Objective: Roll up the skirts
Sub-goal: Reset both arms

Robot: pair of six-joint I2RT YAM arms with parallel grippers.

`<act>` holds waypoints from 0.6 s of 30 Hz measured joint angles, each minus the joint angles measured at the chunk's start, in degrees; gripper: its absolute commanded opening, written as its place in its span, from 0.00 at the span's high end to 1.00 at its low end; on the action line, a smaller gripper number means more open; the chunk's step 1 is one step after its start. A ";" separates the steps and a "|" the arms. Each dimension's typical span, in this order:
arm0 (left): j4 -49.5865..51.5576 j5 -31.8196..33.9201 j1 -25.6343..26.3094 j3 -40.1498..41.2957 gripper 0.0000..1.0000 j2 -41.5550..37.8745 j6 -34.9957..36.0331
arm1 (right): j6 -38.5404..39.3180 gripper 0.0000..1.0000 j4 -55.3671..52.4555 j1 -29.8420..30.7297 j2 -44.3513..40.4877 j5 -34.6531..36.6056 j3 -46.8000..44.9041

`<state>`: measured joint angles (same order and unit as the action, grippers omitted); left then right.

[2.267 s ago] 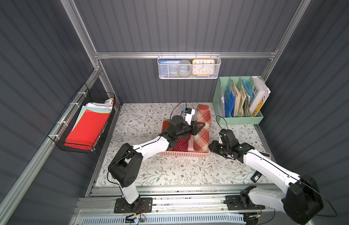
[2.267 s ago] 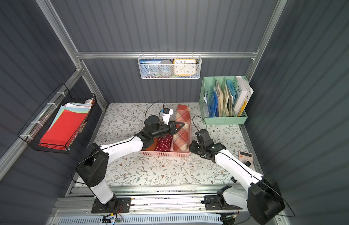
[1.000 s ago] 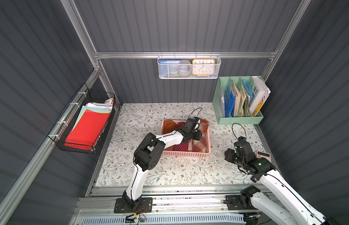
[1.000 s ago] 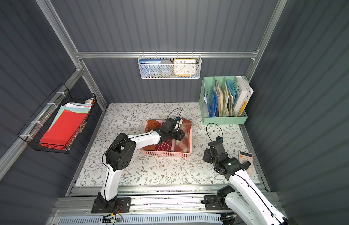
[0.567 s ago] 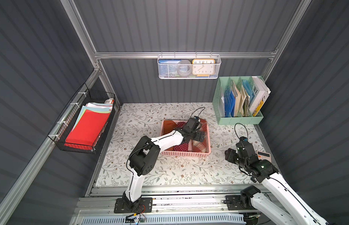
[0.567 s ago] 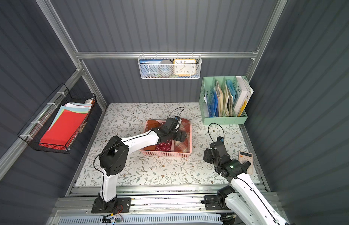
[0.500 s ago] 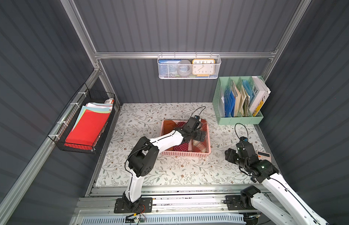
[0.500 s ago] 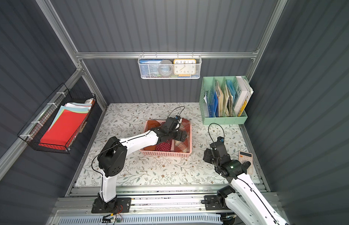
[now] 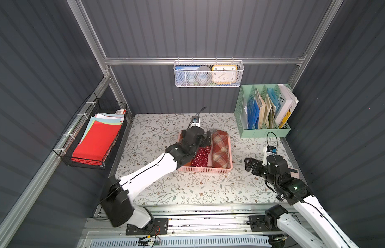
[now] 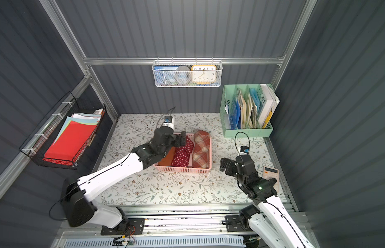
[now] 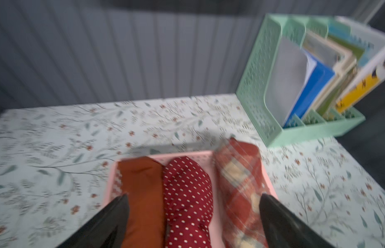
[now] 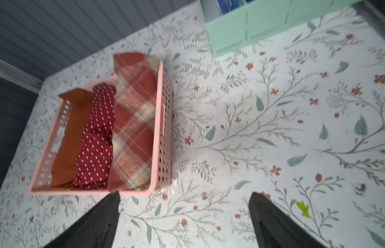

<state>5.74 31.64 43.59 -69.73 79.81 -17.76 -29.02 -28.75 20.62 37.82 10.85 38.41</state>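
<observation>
Three rolled skirts lie side by side in a pink basket mid-table: rust-orange, dark red polka-dot and red-and-cream plaid. The plaid roll's far end sticks out over the basket's back rim. My left gripper hangs open over the back of the basket, above the orange and polka-dot rolls, holding nothing. My right gripper stands open over the bare tablecloth to the right of the basket, with nothing between its fingers.
A mint file organizer full of books stands at the back right. A calculator lies near the right edge. A black wire basket with red paper hangs on the left wall, and a white mesh basket with a clock on the back rail.
My left gripper let go of the plaid roll, opened wide and drew back leftward over the basket. My right arm pulled away to the right and its jaws opened fully.
</observation>
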 measured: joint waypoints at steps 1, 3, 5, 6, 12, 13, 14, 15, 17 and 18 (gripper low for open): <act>-0.50 2.08 -0.02 1.79 0.00 -3.02 0.31 | 0.07 0.01 1.92 0.00 0.04 1.66 0.07; -0.90 6.82 -0.02 4.57 0.00 -7.91 1.05 | 1.90 0.01 6.45 -0.02 1.09 4.59 0.07; -1.90 10.62 -0.09 6.56 0.00 -10.54 3.06 | 5.40 0.01 10.43 -0.02 3.65 6.82 0.20; -2.80 11.98 -0.35 7.67 0.00 -11.30 4.22 | 6.80 0.01 11.28 0.00 5.84 8.72 0.92; -17.25 7.10 -9.64 24.81 0.00 -14.21 11.63 | 15.80 0.01 19.71 -2.89 15.56 12.33 2.34; -20.63 5.40 -11.72 28.48 0.00 -14.45 12.24 | 18.16 0.01 22.60 -4.37 15.78 10.99 1.14; -24.04 3.30 -14.53 32.70 0.00 -14.51 12.50 | 21.11 0.01 25.70 -6.08 15.98 9.79 -0.44; -27.47 -0.07 -17.92 36.46 0.00 -14.38 12.31 | 24.20 0.01 29.07 -7.82 16.44 9.05 -2.34; -33.38 -3.17 -24.17 42.40 0.00 -13.75 12.20 | 28.37 0.01 33.75 -9.99 18.08 9.40 -5.42; -36.63 -3.48 -26.32 44.92 0.00 -13.07 12.44 | 30.08 0.01 36.17 -10.71 19.30 9.81 -7.13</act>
<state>-30.89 28.16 17.28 -24.82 66.74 -5.32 1.06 7.42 9.91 57.12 20.67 31.29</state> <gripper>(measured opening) 0.997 0.989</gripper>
